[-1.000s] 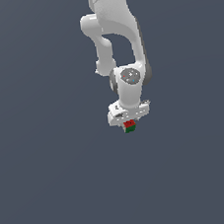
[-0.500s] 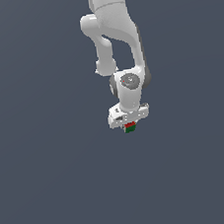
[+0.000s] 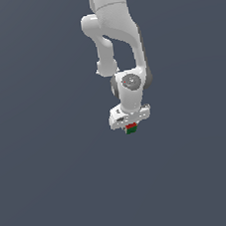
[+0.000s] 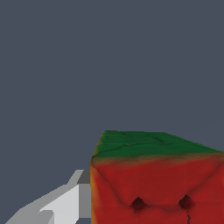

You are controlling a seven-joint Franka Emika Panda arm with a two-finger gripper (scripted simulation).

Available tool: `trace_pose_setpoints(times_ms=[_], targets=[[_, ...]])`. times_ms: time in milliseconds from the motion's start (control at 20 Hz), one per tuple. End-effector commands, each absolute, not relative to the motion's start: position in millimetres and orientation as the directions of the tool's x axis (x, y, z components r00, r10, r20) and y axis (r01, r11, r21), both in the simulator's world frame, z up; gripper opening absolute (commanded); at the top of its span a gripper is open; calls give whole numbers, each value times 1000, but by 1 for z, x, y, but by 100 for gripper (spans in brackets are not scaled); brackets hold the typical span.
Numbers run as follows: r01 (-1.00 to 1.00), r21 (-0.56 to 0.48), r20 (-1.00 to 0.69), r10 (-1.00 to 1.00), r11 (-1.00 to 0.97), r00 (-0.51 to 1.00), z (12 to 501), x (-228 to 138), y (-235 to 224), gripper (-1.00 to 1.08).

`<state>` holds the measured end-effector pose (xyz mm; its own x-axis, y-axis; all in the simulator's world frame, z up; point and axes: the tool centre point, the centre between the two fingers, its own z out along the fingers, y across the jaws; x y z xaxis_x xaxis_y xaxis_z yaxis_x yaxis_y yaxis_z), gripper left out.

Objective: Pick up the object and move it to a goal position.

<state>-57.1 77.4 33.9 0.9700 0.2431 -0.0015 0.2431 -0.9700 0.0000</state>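
The object is a tiny cube with red and green faces (image 3: 132, 128). It sits just under the white gripper (image 3: 131, 127) at the end of the arm, in the middle of the exterior view. The gripper is shut on the cube. In the wrist view the cube (image 4: 157, 179) looms large, red face toward the camera and green face behind it. One white and grey finger (image 4: 65, 203) presses against its side. The other finger is out of view.
A plain dark grey surface (image 3: 53, 182) fills both views. The white arm (image 3: 118, 39) comes down from the upper middle of the exterior view.
The arm and gripper have come down slightly around the cube. The move is very small.
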Motion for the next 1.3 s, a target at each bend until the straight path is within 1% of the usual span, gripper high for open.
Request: trace_pose_setpoints(times_ms=[0, 250, 550, 1250], targets=[[243, 0, -1, 243, -970, 970, 36, -56, 77, -100], [243, 0, -1, 243, -970, 970, 50, -50, 78, -100], [243, 0, -1, 243, -970, 970, 84, -36, 80, -100], [244, -1, 0, 244, -970, 970, 208, 20, 85, -100]])
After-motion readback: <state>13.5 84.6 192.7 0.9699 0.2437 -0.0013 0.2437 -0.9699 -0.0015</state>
